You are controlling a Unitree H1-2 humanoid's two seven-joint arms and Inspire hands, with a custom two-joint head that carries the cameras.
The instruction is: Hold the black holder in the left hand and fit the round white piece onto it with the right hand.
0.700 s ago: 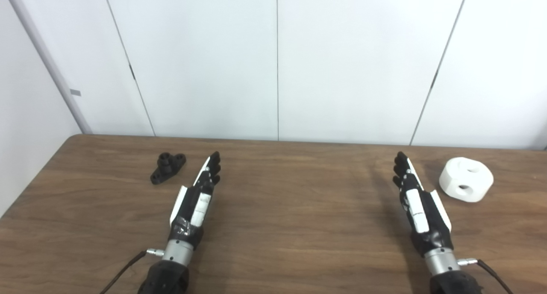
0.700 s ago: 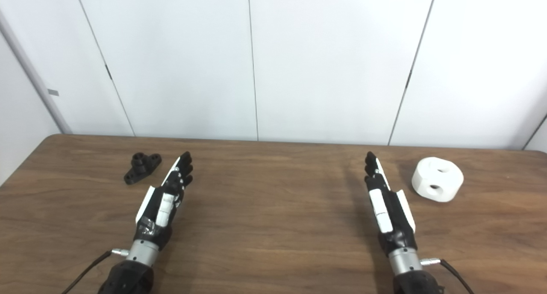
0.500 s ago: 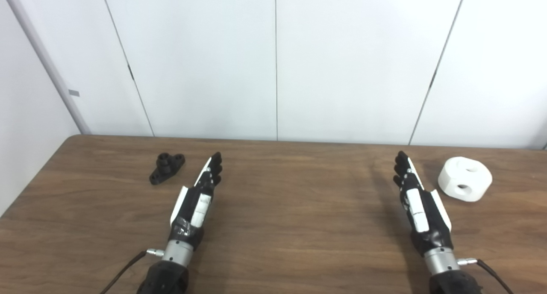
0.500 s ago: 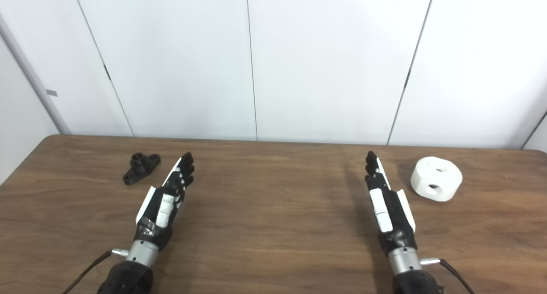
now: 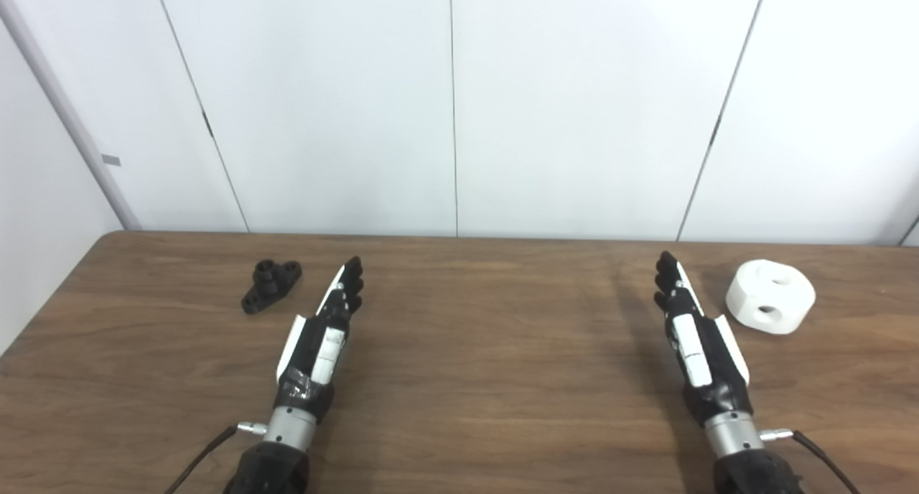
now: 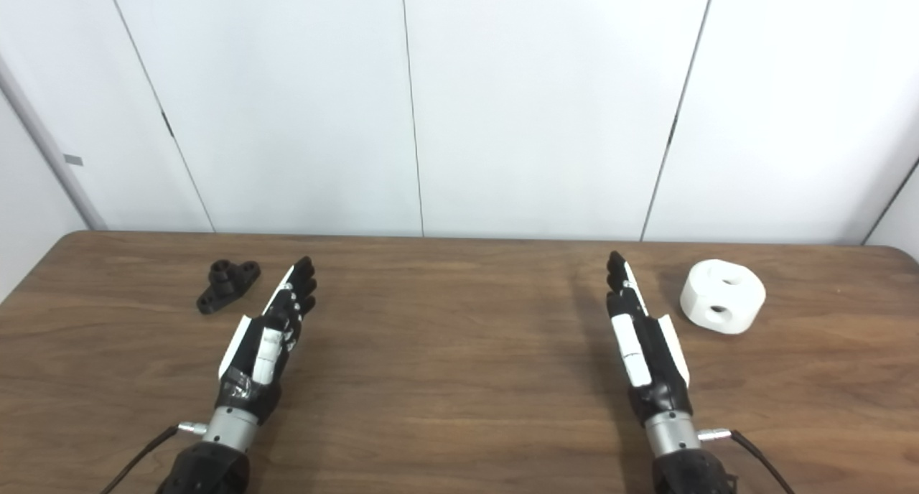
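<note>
The small black holder (image 5: 271,286) lies on the brown table (image 5: 474,350) at the far left, a short post standing from its flat base. My left hand (image 5: 327,329) rests to its right with fingers stretched flat, open and apart from the holder. The round white piece (image 5: 770,305), a thick disc with two holes, sits at the far right. Just left of that disc my right hand (image 5: 691,329) lies open, fingers straight, touching nothing.
White wall panels (image 5: 452,106) rise behind the table's far edge. The table's rounded left corner (image 5: 108,239) is close to the holder. Thin cables (image 5: 201,458) trail from both wrists at the bottom.
The whole picture has shifted a little left and tilted slightly, so the camera moved. Both hands, the holder and the white piece keep their places on the table.
</note>
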